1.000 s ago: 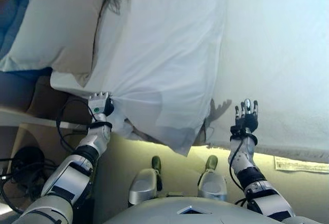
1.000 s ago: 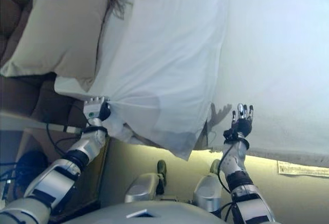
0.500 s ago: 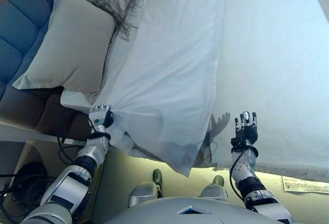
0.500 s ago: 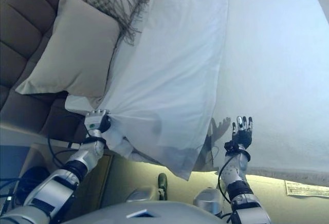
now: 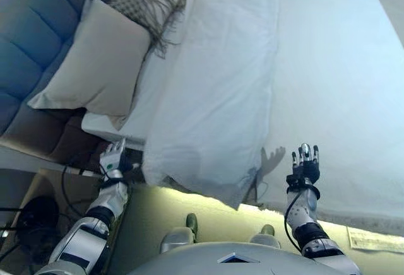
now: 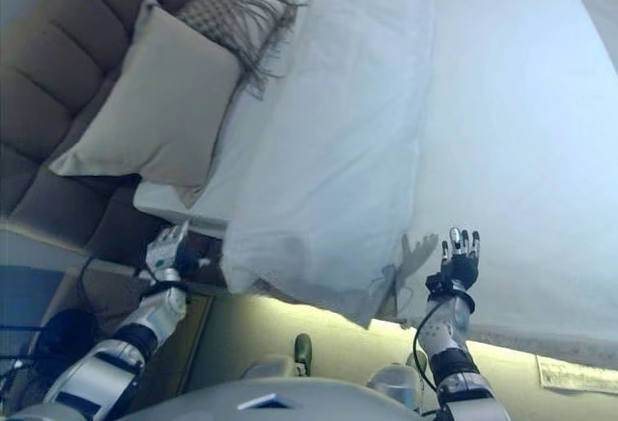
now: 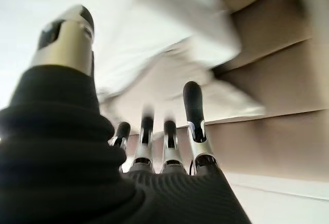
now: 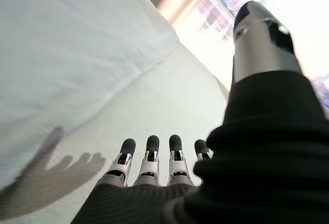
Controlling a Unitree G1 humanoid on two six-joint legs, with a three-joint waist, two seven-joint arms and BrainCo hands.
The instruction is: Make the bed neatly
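A white folded-back sheet [image 5: 214, 92] runs down the bed, and its near corner hangs over the bed's edge. To its right lies the smooth white bed cover [image 5: 341, 79]. My left hand [image 5: 112, 159] hovers just left of the sheet's hanging corner, open, fingers [image 7: 191, 112] straight and holding nothing. Over the near edge of the cover my right hand [image 5: 304, 165] is raised, open and empty, fingers [image 8: 150, 154] spread. A beige pillow [image 5: 95, 60] leans on the padded headboard [image 6: 58, 102], with a fringed patterned cushion [image 5: 146, 4] behind it.
A low bedside table [image 5: 25, 180] with dark cables stands at the lower left beside the bed. A sheet of paper [image 5: 374, 240] lies on the floor at the lower right. A strip of yellowish floor [image 5: 208, 209] runs along the bed's near edge.
My left hand has let go of the sheet's corner and pulled back to the left; the corner has dropped over the bed's edge. The camera has tilted up towards the headboard.
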